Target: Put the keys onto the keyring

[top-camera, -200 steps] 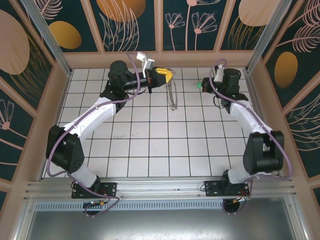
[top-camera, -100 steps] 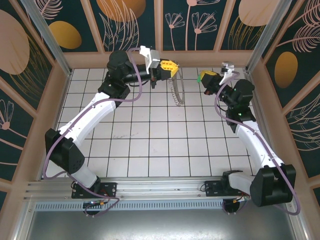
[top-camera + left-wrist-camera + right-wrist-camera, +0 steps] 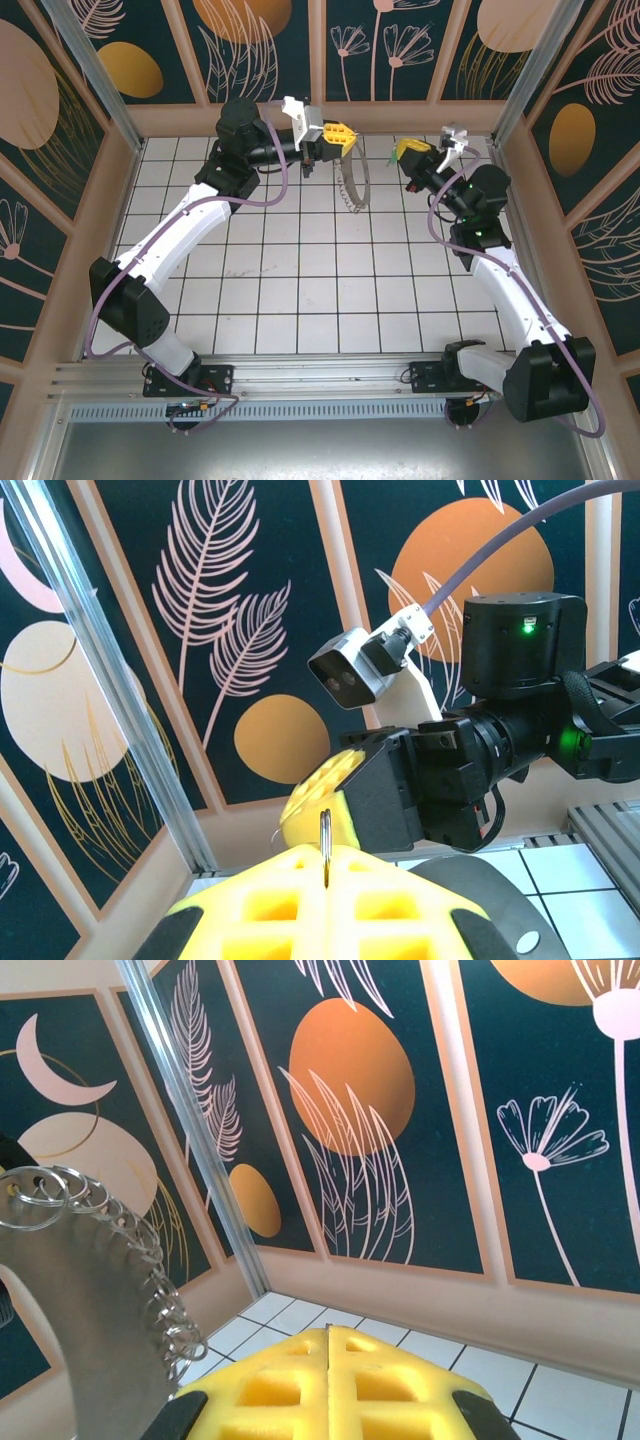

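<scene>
While the left gripper (image 3: 337,133) pinches the keyring (image 3: 355,186) by its top, the right gripper (image 3: 408,152), near the keyring's right, clamps the green-headed key (image 3: 393,150); if the loop swings, the tiny key could miss or slip.

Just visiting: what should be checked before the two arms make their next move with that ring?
1. Left end effector shut on keyring rim: ok.
2. Keyring hanging clear of the tiled table: ok.
3. Right end effector shut, green key at its tip: ok.
4. End effectors facing each other, apart: ok.
5. Key lined up with a ring opening: cannot tell.
</scene>
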You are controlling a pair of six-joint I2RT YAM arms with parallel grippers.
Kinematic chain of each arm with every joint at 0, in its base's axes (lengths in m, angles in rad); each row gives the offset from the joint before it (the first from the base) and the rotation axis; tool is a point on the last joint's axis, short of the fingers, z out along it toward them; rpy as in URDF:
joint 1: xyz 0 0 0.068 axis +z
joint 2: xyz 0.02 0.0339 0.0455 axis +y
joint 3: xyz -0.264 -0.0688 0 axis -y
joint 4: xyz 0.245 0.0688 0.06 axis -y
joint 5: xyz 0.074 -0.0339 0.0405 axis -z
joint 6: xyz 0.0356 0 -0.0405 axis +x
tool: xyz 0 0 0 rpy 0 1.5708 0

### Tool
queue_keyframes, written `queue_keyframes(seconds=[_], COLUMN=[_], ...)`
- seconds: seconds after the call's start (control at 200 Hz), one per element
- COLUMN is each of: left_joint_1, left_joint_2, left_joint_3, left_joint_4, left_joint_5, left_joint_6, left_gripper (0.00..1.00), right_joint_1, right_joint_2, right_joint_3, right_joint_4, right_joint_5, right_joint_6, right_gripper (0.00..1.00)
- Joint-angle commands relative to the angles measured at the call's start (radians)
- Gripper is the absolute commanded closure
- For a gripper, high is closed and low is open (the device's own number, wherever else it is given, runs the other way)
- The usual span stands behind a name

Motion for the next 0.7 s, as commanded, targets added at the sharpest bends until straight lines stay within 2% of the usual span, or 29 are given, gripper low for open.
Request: queue_keyframes(seconds=[0.0,0.195,0.42,0.576,0.696], left_joint_1=[-0.001,-0.001,-0.001,-0.001,0.0], left_joint_2=[-0.006,-0.003,-0.017,-0.013,0.003], left_joint_3=[0.036,0.031,-0.023,-0.043,-0.052], left_joint_4=[0.016,0.043,0.182,0.302,0.426], left_joint_5=[0.018,0.028,0.042,0.051,0.066], left_joint_6=[0.027,-0.034,-0.176,-0.333,-0.516], left_gripper=[1.0,1.0,1.0,1.0,1.0], right_joint_1=[0.012,0.022,0.032,0.04,0.044], right_joint_2=[-0.031,-0.05,-0.079,-0.091,-0.11], right_joint_3=[0.019,0.035,0.04,0.04,0.031], right_joint_4=[0.044,0.037,0.034,0.023,0.02], right_joint_5=[-0.022,-0.016,-0.013,-0.01,-0.001], right_joint_6=[-0.021,-0.019,-0.007,-0.006,-0.007], right_gripper=[1.0,1.0,1.0,1.0,1.0])
